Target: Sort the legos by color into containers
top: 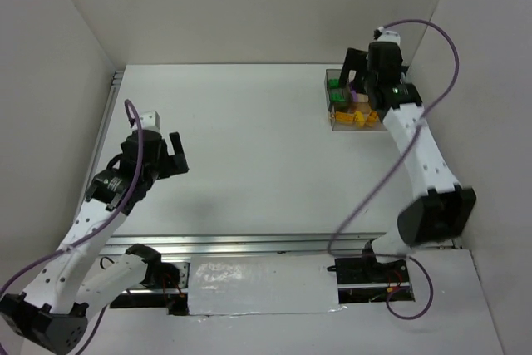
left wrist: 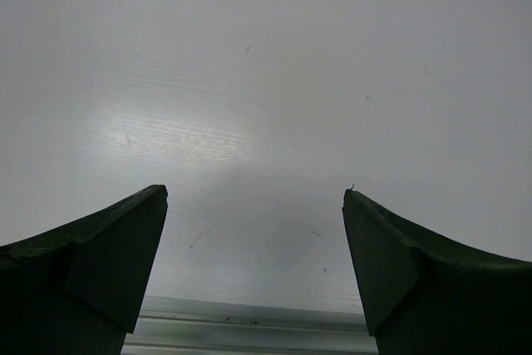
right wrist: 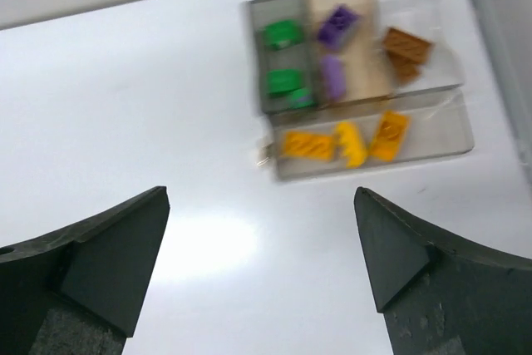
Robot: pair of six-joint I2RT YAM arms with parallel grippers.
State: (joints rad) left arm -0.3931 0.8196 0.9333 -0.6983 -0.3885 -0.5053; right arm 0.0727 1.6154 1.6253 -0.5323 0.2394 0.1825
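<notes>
The clear tray [right wrist: 436,135] sits at the far right of the table and also shows in the top view [top: 334,125]. Its compartments hold green legos [right wrist: 283,35], purple legos [right wrist: 339,24], brown legos [right wrist: 406,46] and, in the long near compartment, yellow-orange legos [right wrist: 307,145]. My right gripper [right wrist: 262,205] is open and empty, raised over the table just short of the tray; in the top view it [top: 364,72] hangs above the tray. My left gripper [left wrist: 256,197] is open and empty over bare white table at the left [top: 170,160].
White walls enclose the table on the left, back and right. An aluminium rail [left wrist: 249,322] runs along the near edge, and another runs along the left edge [top: 106,114]. The tray stands close to the right wall.
</notes>
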